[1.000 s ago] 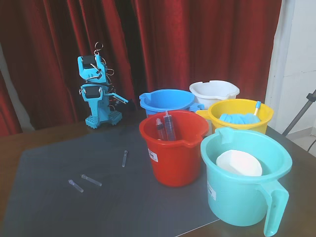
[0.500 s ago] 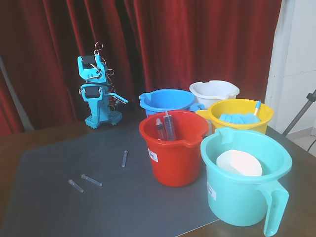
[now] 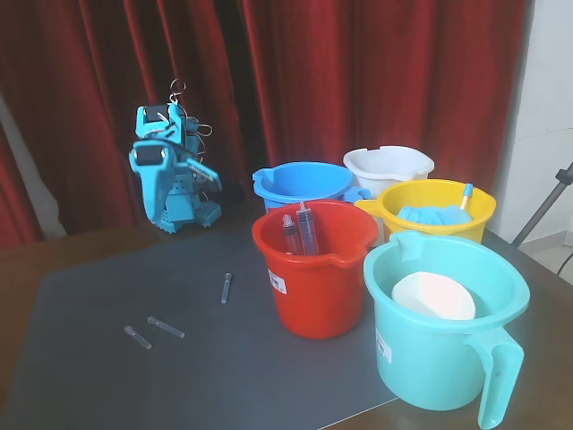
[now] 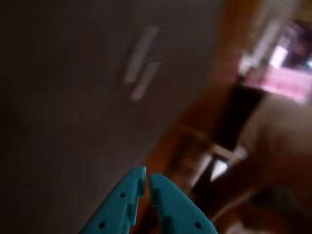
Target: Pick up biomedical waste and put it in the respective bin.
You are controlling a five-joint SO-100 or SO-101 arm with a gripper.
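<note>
Three small clear tubes, the biomedical waste, lie on the dark grey mat in the fixed view: one [image 3: 226, 288] near the middle, two [image 3: 166, 327] [image 3: 137, 337] further left and nearer. The turquoise arm stands folded at the back left, far from them, its gripper [image 3: 206, 176] pointing down and toward the camera. In the blurred wrist view the gripper [image 4: 146, 178] enters from the bottom with its tips almost touching and nothing between them. Two pale blurred tubes [image 4: 141, 53] [image 4: 145, 81] show on the mat above it.
Five buckets cluster on the right: red [image 3: 313, 300] holding dark-filled syringes [image 3: 300, 231], blue [image 3: 269, 188], white [image 3: 385, 163], yellow [image 3: 390, 208] with blue items, and teal [image 3: 430, 367] nearest, holding a white object. Red curtains hang behind.
The arm's upper part has turned and shifted left at the back of the table. The tubes and buckets have not moved.
</note>
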